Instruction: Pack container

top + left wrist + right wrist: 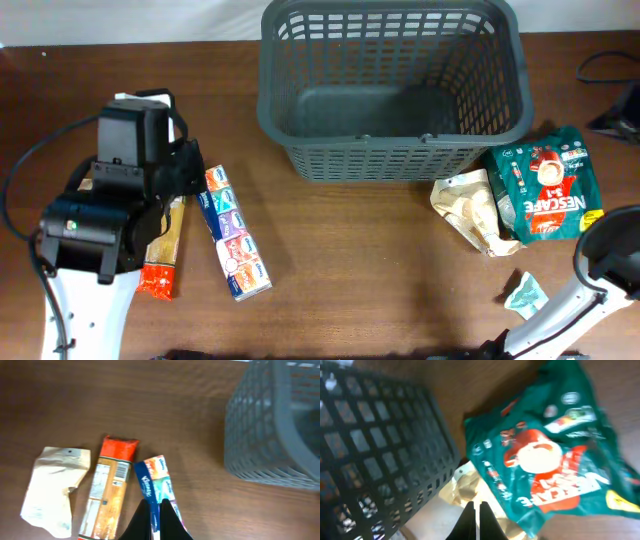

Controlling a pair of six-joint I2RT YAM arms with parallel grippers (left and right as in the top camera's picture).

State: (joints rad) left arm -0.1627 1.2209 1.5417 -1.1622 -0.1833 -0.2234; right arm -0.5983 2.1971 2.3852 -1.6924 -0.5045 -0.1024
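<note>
The container, a large dark grey slotted basket [390,150], stands empty at the back centre; it also shows in the left wrist view [270,425] and the right wrist view [375,445]. My left gripper [156,510] is shut and empty, high over the far end of a blue tissue pack [155,480], which lies flat on the table [235,235]. An orange packet [110,490] lies beside it. My right gripper [476,507] is shut and empty, above the back right of the table, near a green Nescafe bag [545,455] next to a beige packet.
A white paper pouch [55,490] lies left of the orange packet [165,250]. The Nescafe bag [550,185] and beige packet [470,210] lie in front of the basket's right end. A small teal sachet [523,295] lies near the front right. A black cable [605,65] runs at the back right.
</note>
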